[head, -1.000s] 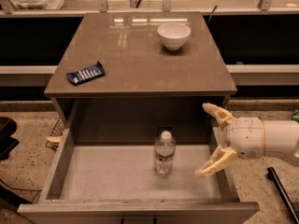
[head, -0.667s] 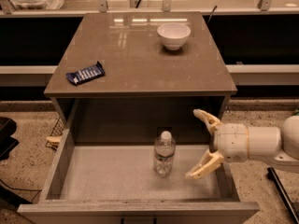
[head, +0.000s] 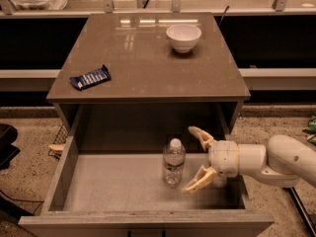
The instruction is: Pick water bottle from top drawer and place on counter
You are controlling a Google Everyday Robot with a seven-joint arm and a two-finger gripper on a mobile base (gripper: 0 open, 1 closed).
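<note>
The water bottle, clear with a white cap, stands upright on the pale floor of the open top drawer, right of its middle. My gripper reaches in from the right on a white arm. Its two tan fingers are spread wide, one above and one below, just to the right of the bottle and apart from it. The gripper is open and empty. The brown-grey counter lies above and behind the drawer.
A white bowl stands at the counter's back right. A dark blue snack bar lies near its left edge. The drawer's thick grey walls bound the bottle on both sides. A shelf rail runs along the back.
My gripper has moved left into the drawer, from near the right wall to close beside the bottle. The bottle has not moved.
</note>
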